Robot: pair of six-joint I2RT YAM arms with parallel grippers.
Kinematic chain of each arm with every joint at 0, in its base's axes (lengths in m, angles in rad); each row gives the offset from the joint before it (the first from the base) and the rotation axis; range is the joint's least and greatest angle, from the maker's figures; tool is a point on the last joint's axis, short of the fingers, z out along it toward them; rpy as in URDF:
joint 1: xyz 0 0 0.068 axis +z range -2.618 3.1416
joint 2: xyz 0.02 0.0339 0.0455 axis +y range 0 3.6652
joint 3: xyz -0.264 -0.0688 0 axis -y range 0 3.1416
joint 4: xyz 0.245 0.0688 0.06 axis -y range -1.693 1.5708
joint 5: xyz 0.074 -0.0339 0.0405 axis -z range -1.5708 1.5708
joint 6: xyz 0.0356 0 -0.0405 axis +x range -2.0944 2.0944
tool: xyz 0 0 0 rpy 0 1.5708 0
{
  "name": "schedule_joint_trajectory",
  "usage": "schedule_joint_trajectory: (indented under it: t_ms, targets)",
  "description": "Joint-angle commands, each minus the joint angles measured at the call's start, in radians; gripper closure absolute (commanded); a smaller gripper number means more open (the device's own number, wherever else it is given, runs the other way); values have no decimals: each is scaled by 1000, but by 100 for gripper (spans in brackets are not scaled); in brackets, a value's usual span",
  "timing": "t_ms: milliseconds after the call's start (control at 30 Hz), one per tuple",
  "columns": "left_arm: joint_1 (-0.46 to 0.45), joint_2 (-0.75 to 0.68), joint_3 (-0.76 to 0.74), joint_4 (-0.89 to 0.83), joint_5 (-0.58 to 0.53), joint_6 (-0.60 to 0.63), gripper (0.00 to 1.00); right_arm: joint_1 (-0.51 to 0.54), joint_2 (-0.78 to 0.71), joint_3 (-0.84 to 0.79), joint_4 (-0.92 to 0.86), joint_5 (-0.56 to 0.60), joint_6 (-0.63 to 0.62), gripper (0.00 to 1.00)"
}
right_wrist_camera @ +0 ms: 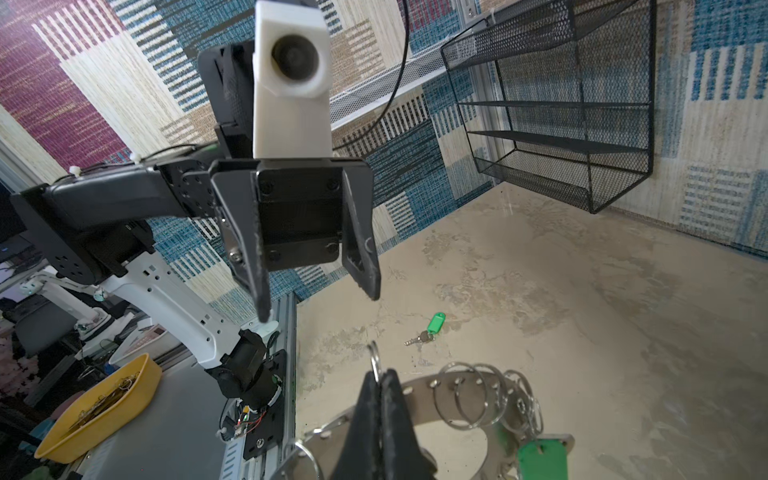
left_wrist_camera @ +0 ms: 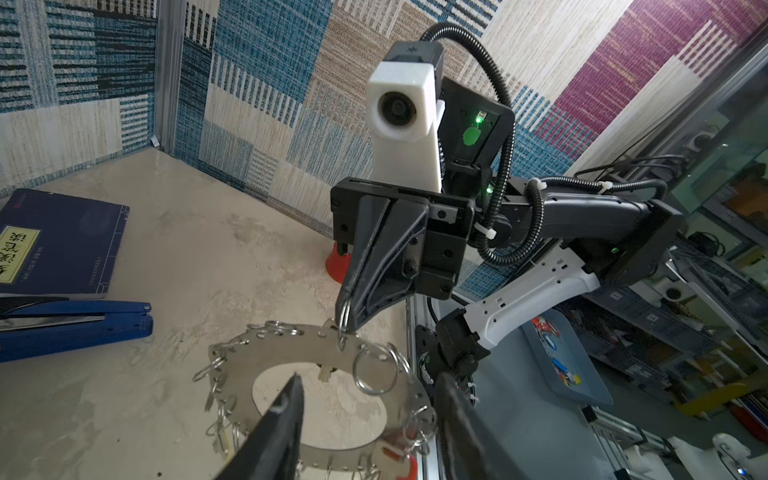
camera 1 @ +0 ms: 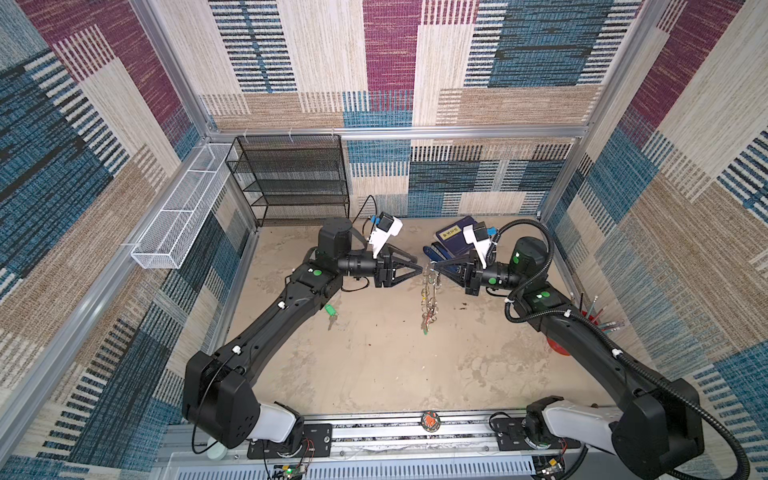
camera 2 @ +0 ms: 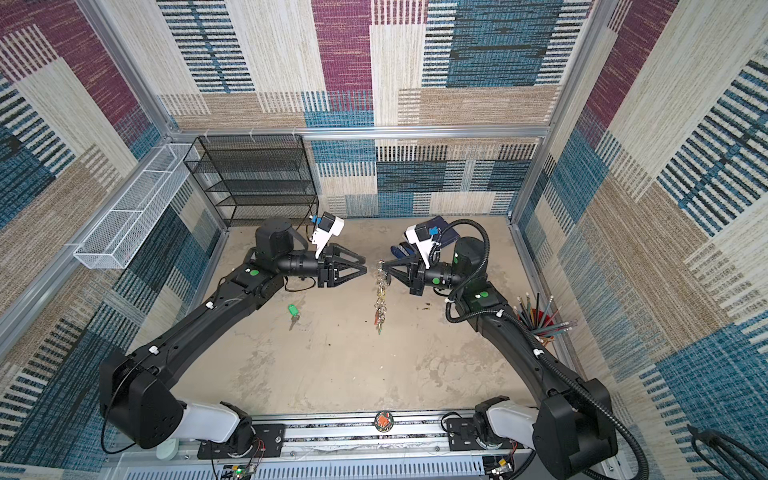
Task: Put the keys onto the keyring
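- Sandy, stained table (camera 1: 374,365) inside carpet-patterned walls, and both my arms meet high over its middle.
- Right gripper (camera 1: 432,266): jaws pressed tight together on a split ring (left_wrist_camera: 341,328) at the top edge of the keyring (camera 1: 428,299). The disc hangs edge-down in the air, rings and tags dangling towards the table.
- Left gripper (camera 1: 419,267): fingers (right_wrist_camera: 249,257) parted about halfway with nothing between them. The tips sit just beside the pinched ring, and I can't tell whether they touch it.
- Green key (camera 1: 330,311): flat on the table by my left forearm, well apart from the keyring and on no ring yet.
- Other key: I can't make it out in any view.
- My read: the keyring is held up ready and my left gripper has nothing to thread, and bringing it to the keyring is the step in hand.
- Next move, as I judge it: left closes in on the keyring alongside the right gripper.
- Right has to hold the disc steady, since it hangs from one ring and can swing.
- Threading will need the key's hole lined up finely with the ring's coil end.
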Motion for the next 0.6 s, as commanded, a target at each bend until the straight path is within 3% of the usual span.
schedule_joint_trajectory:
  t_ms: [0, 133, 567]
  targets:
    - [0, 32, 121, -405, 11, 289, 47, 12, -3, 31, -104, 12, -111, 100]
    - [-13, 92, 250, -573, -63, 385, 49, 21, 1, 47, -122, -6, -127, 100]
    - [-67, 191, 384, -647, -109, 416, 58, 43, 2, 49, -125, -21, -128, 100]
